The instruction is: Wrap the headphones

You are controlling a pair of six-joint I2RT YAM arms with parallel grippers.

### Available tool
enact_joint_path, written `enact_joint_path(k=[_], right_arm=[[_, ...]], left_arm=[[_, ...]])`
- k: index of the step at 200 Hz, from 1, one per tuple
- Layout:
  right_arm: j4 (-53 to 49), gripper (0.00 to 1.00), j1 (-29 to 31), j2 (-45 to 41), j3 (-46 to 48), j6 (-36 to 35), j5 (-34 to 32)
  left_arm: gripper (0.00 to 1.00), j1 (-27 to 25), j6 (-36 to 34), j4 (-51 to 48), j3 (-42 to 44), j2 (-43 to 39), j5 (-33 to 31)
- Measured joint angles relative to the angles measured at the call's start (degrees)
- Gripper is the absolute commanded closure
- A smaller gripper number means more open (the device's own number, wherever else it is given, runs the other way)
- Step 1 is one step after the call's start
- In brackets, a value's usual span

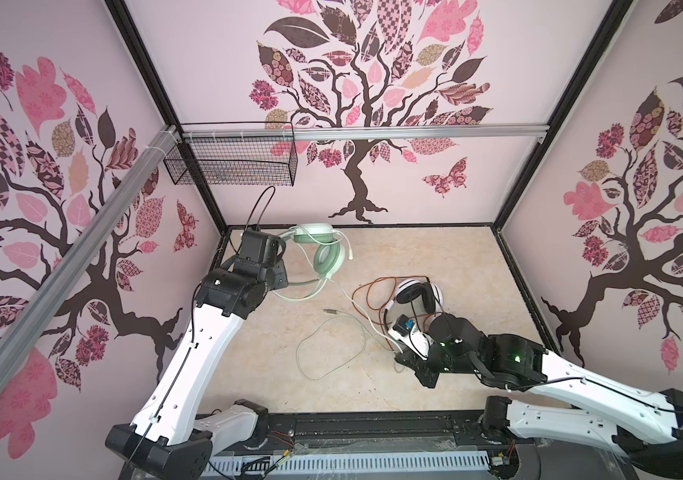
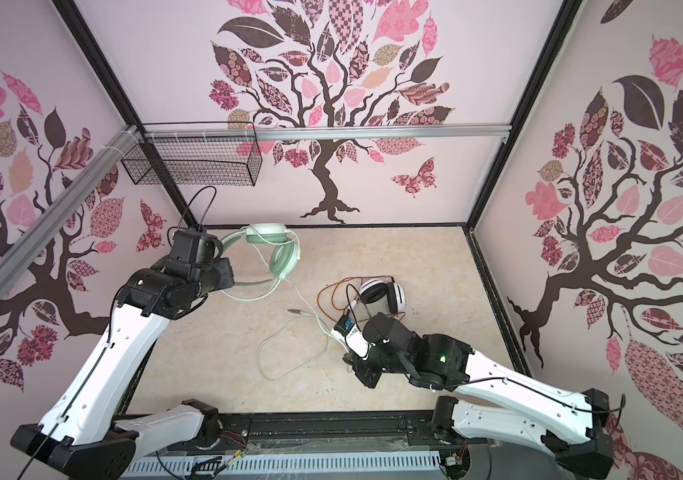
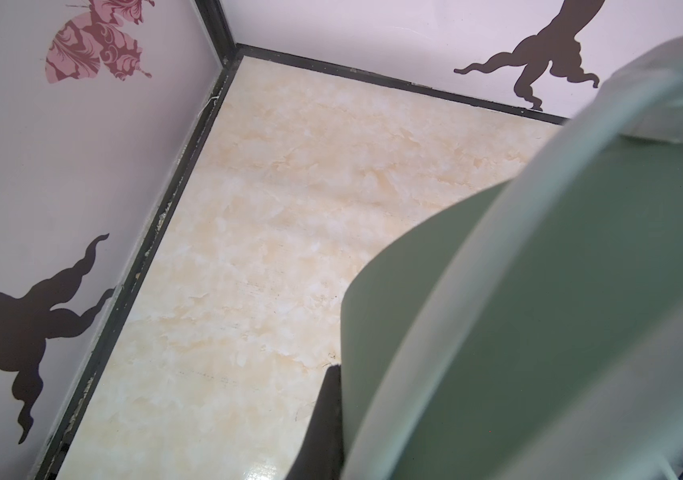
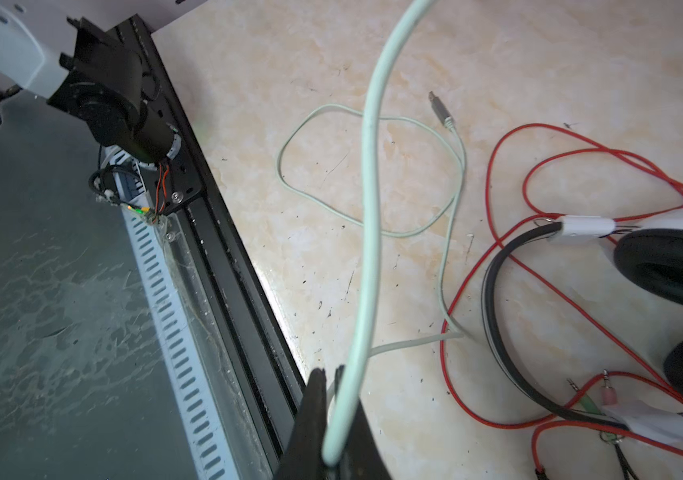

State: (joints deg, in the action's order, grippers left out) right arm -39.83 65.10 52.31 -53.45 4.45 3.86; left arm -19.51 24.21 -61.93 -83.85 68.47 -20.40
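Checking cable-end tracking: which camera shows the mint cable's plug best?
Right wrist view: the plug is large and sharp, with the metal tip clear. In both top views the plug is a tiny grey sliver. The left wrist view misses it, filled by the mint-green headphones.

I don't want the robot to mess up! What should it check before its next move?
1. Left claw shut on headband of mint-green headphones: ok.
2. Right claw shut on pale green cable: ok.
3. Plug lying free on the table: ok.
4. That cable clear of red cable: not ok, they cross near the white-and-black headphones.
5. Cable wound around headphones: not ok, it loops loose on the table.
6. Grip tight enough to pull: cannot tell.
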Motion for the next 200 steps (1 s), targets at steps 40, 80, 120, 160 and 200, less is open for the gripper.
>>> enact_joint_path(k=[40,80,120,160,200], right_arm=[[-0.2,1.0,4.8,3.0,-1.1,-0.3,0.3],[-0.4,1.0,5.3,4.0,-1.9,-0.8,0.3],[-0.7,1.0,8.0,5.8,-2.1,-0.9,0.1],[-2.2,1.0,9.1,6.2,-3.7,-1.0,-1.2],[-6.3,1.0,9.4,5.2,-9.7,-1.6,-9.1]], left_arm=[[1.0,0.0,0.8,0.1,0.0,1.8,1.3],[1.0,1.4,1.7,0.1,-0.4,1.9,4.0],[1.0,2.3,3.0,0.1,-1.0,1.9,6.8],[1.0,2.6,3.2,0.1,-1.0,1.9,7.9],[1.0,2.7,2.0,-0.5,-0.4,1.4,5.4]])
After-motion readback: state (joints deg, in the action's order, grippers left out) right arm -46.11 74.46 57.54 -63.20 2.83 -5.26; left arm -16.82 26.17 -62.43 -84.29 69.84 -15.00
